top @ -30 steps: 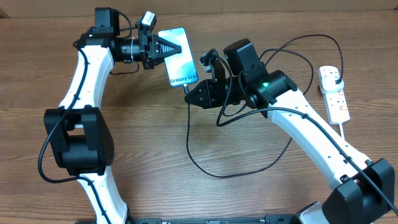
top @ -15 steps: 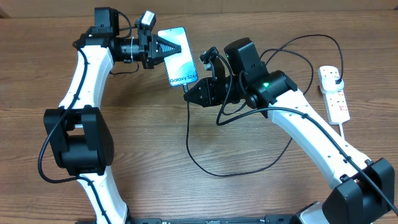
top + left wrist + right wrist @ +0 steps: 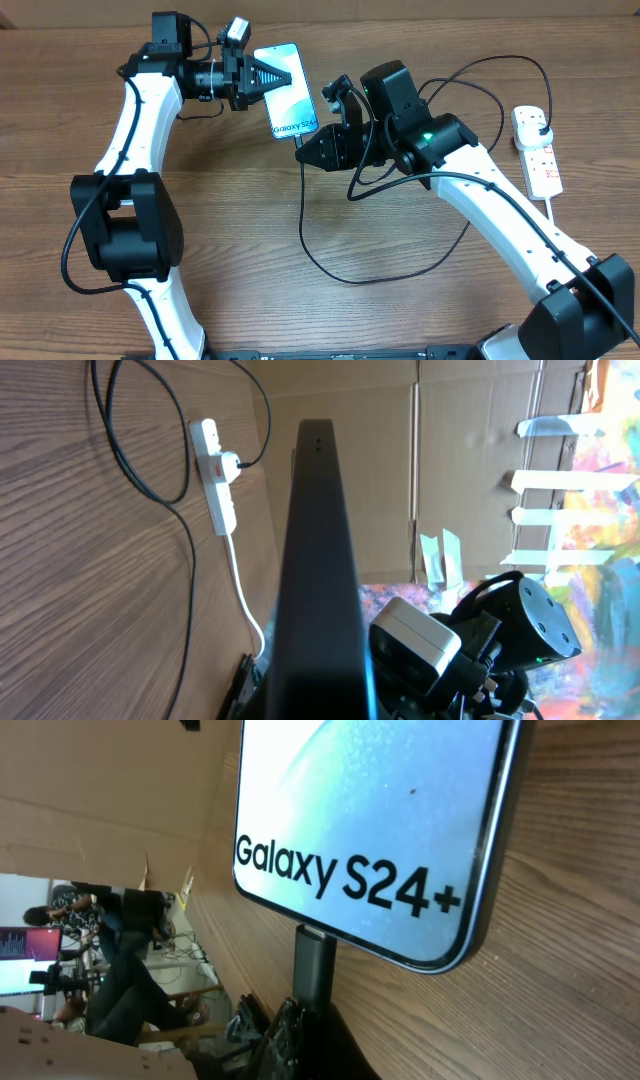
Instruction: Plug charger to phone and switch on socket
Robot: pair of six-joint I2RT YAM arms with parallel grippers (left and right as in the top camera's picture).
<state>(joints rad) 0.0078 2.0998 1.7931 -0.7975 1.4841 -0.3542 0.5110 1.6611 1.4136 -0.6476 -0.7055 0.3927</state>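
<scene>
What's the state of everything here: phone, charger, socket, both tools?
phone, screen lit, showing "Galaxy S24+"
charger, tip in the phone's bottom port, plug in the socket
socket, charger plugged in; switch position too small to tell
left tool, shut on the phone
right tool, shut on the charger tip

Wood table (image 3: 245, 310): charger (image 3: 302, 215) loop, white socket (image 3: 537, 150); phone held above it.
</scene>
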